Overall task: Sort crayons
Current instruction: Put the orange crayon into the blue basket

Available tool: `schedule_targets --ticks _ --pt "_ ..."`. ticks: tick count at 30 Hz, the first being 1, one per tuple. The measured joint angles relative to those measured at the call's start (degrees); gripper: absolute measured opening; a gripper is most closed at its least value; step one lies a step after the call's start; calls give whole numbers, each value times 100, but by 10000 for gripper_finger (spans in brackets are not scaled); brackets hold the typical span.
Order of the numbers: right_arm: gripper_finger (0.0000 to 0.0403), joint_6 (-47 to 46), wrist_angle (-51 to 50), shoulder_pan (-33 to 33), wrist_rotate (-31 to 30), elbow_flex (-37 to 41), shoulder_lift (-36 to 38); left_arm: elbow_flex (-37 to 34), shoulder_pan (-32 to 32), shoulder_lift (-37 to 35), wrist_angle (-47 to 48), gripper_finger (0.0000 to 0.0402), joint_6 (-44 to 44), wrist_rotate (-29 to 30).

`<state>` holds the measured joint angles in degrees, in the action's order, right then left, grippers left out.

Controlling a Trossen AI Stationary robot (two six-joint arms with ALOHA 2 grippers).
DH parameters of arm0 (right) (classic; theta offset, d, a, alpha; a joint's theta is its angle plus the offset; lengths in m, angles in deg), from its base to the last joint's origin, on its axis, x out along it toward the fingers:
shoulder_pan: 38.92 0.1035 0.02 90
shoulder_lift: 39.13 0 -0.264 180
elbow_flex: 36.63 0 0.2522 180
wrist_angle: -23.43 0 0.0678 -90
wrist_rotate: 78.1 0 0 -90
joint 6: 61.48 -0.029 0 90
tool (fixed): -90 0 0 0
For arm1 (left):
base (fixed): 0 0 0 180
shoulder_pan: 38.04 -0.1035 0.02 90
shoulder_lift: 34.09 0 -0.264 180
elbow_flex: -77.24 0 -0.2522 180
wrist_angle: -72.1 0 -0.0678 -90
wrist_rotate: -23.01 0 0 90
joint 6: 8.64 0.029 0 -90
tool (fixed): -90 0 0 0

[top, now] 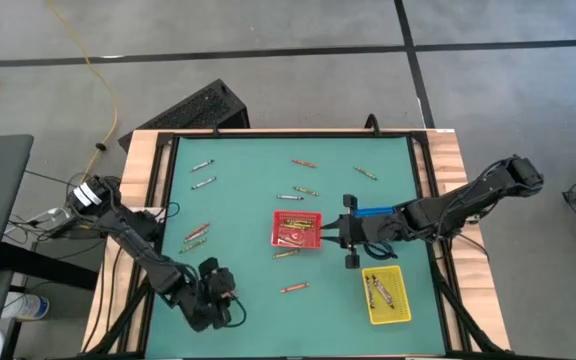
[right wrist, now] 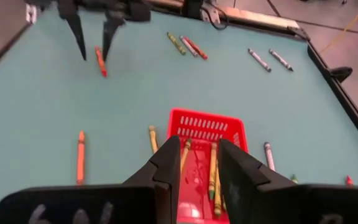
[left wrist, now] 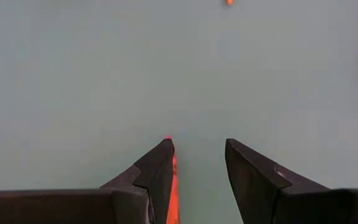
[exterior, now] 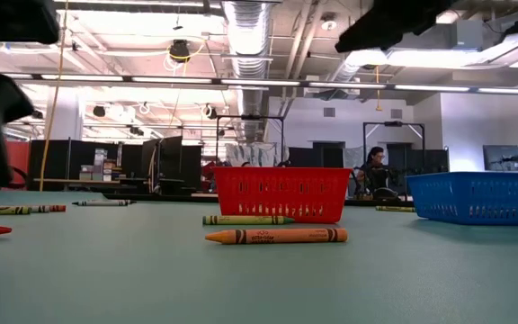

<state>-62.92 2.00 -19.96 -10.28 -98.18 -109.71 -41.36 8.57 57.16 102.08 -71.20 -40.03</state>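
Note:
Crayons lie scattered on the green table (top: 248,210), among them grey ones (top: 203,165) at the far left and an orange one (exterior: 277,236) near the front. My left gripper (left wrist: 199,146) hovers open near the front left, fingers pointing down on either side of an orange-red crayon (left wrist: 173,190) lying on the table close to one finger. I cannot tell whether it touches. My right gripper (right wrist: 197,162) stands open above the right rim of the red tray (top: 298,230), which holds several crayons, with nothing between its fingers.
A yellow tray (top: 386,293) with several crayons sits at the front right. A blue tray (exterior: 479,198) lies under my right arm. The table has a raised dark frame and wooden edges (top: 448,160). Bare green surface lies between the left crayons and the red tray.

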Motion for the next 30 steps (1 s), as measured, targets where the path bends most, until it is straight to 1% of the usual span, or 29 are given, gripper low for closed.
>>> schedule_targets --ticks 4,7,10,13,16,21,22,26,28,30 --pt "101 -4 -108 14 -1 -1 0 0 178 244 24 135 -259 54" --pt "101 -4 -115 60 -1 -1 0 1 188 640 45 135 -278 -125" --pt "101 -8 -136 101 -3 -1 0 28 188 948 57 134 -285 -167" --pt "101 -19 -139 171 -5 -1 1 56 219 1090 150 123 -391 -77" --pt "101 -19 -141 211 -6 -1 2 100 285 1099 472 93 -478 60" --pt "101 -187 -213 243 -10 -1 2 151 282 909 969 17 -713 133" --pt "101 -250 -236 249 -7 -1 2 150 262 872 987 11 -714 114" --pt "101 -458 -340 396 8 -1 2 131 134 700 915 12 -497 192" --pt "101 -530 -454 518 20 -1 2 117 -5 566 857 12 -242 364" --pt "101 -707 -567 639 19 -1 2 122 -176 457 543 12 174 620"
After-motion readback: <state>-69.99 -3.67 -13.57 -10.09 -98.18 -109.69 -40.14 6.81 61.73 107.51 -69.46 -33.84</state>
